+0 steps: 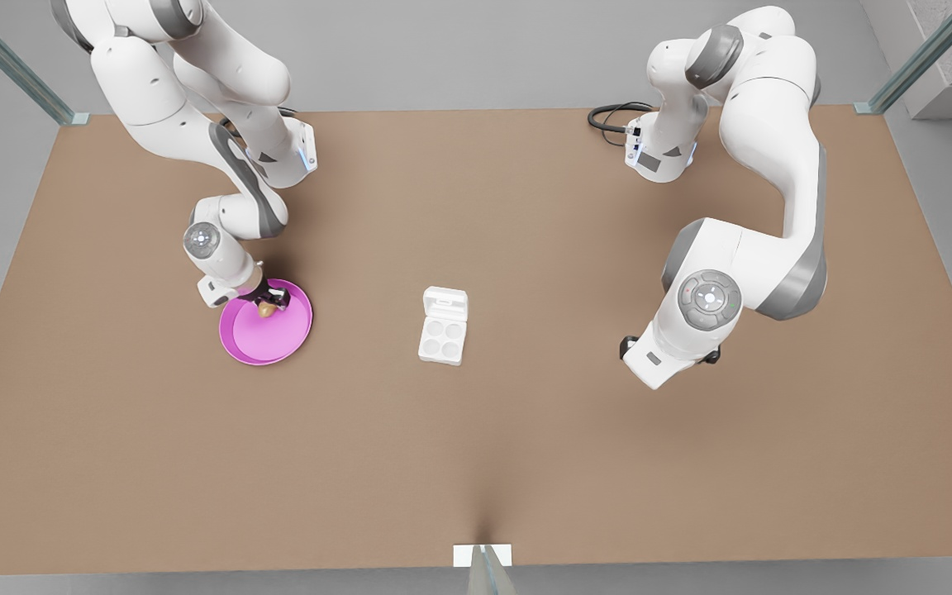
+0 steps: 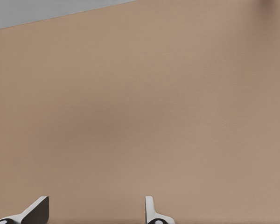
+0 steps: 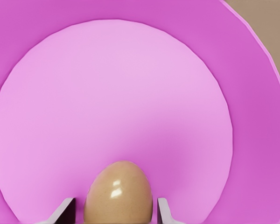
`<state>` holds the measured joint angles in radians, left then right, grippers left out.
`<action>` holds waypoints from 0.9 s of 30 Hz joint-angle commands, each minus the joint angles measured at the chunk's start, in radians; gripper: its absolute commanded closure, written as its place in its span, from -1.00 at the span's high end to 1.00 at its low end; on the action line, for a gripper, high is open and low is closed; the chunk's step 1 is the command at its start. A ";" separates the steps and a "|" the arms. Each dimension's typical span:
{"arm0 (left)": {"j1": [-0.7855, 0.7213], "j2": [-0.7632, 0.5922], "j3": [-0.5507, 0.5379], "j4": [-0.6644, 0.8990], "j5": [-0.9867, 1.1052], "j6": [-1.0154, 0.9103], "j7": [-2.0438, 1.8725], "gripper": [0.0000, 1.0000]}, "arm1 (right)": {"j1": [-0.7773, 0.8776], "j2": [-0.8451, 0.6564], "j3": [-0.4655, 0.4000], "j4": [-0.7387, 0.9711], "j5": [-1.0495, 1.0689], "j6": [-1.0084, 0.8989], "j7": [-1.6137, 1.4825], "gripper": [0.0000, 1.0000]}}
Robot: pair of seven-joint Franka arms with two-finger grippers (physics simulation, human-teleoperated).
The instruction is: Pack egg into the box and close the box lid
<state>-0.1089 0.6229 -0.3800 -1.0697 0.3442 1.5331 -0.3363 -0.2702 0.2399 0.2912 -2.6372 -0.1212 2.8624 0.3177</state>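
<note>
Pink is the plate (image 1: 265, 335) that anchors the front view, lying on the brown table (image 1: 525, 454) well to that view's left of the box (image 1: 443, 336); the right gripper (image 1: 269, 302) is down over the plate's far part, with the egg (image 1: 267, 309) at its tips. The box sits with its four wells bare and the box lid (image 1: 445, 304) folded back flat on the side farther from the camera. Well apart from the plate, past the box, the left gripper (image 1: 668, 357) waits high over bare table. Its wrist view adds plain table and two spread fingertips (image 2: 154, 211) with nothing between them. From the right wrist, the egg (image 3: 119, 192) stands on the plate (image 3: 252, 116) between the fingers (image 3: 164, 210), each flanking it with a slight gap, so I cannot tell whether they grip. Judged so, the pickup is in hand; next comes a firm, gentle squeeze, a lift, and a carry toward a well.
</note>
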 commanded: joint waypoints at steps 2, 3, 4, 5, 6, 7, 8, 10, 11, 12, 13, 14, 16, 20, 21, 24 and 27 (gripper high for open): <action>0.002 -0.002 0.000 0.000 0.001 -0.001 -0.007 1.00 | 0.000 -0.002 0.000 0.000 0.003 0.000 0.004 0.31; 0.002 -0.002 0.000 -0.001 0.001 -0.001 -0.007 1.00 | 0.000 -0.002 0.000 0.000 0.003 0.000 0.004 0.30; 0.000 -0.002 0.000 -0.001 0.001 -0.001 -0.007 1.00 | 0.000 -0.004 0.000 0.000 0.002 0.000 0.004 0.30; 0.000 -0.002 0.000 0.000 0.001 -0.001 -0.007 1.00 | 0.000 -0.004 0.000 0.000 0.002 0.000 0.004 0.30; 0.000 -0.002 0.000 0.000 0.001 -0.001 -0.007 1.00 | 0.000 -0.004 0.000 0.000 0.002 0.000 0.004 0.18; 0.000 -0.002 0.000 0.000 0.001 -0.001 -0.007 1.00 | 0.000 -0.002 0.000 0.000 0.002 0.000 0.004 0.12; 0.000 -0.002 0.000 0.000 0.001 0.001 -0.007 1.00 | 0.002 -0.002 0.000 0.000 0.002 -0.002 0.004 0.10; 0.000 -0.002 0.000 -0.001 0.001 -0.001 -0.007 1.00 | 0.002 -0.002 0.000 0.000 0.002 0.000 0.004 0.01; 0.002 -0.002 0.000 0.000 0.001 -0.001 -0.007 1.00 | 0.003 -0.001 0.000 0.000 0.002 0.000 0.004 0.00; 0.002 -0.002 0.000 0.000 0.001 -0.001 -0.007 1.00 | 0.003 -0.002 0.000 0.000 0.002 -0.002 0.004 0.00; 0.002 -0.002 0.000 0.000 0.001 0.001 -0.007 1.00 | 0.002 -0.004 0.000 0.000 0.000 -0.003 0.003 0.00; 0.002 -0.002 0.000 0.000 0.001 0.001 -0.007 1.00 | 0.002 -0.011 0.000 0.000 0.000 -0.006 0.003 0.00; 0.002 -0.002 0.000 -0.001 0.001 0.001 -0.007 1.00 | 0.002 -0.030 0.000 0.000 0.000 -0.015 0.003 0.00; 0.002 -0.002 0.000 -0.001 0.001 -0.001 -0.007 1.00 | 0.006 -0.070 0.002 0.045 -0.003 -0.144 0.003 -0.02; 0.002 -0.002 0.000 -0.001 0.001 -0.001 -0.007 1.00 | 0.006 -0.073 0.008 0.083 -0.003 -0.205 0.004 -0.02; 0.003 -0.002 0.000 -0.001 0.001 -0.001 -0.007 1.00 | 0.037 -0.062 0.009 0.230 -0.003 -0.386 0.037 -0.01; 0.003 -0.003 0.000 -0.001 0.002 -0.001 -0.007 1.00 | 0.108 -0.018 0.013 0.387 0.009 -0.532 0.136 -0.01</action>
<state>-0.1056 0.6219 -0.3800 -1.0714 0.3449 1.5332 -0.3419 -0.1868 0.2160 0.3033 -2.2825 -0.1128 2.5479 0.3329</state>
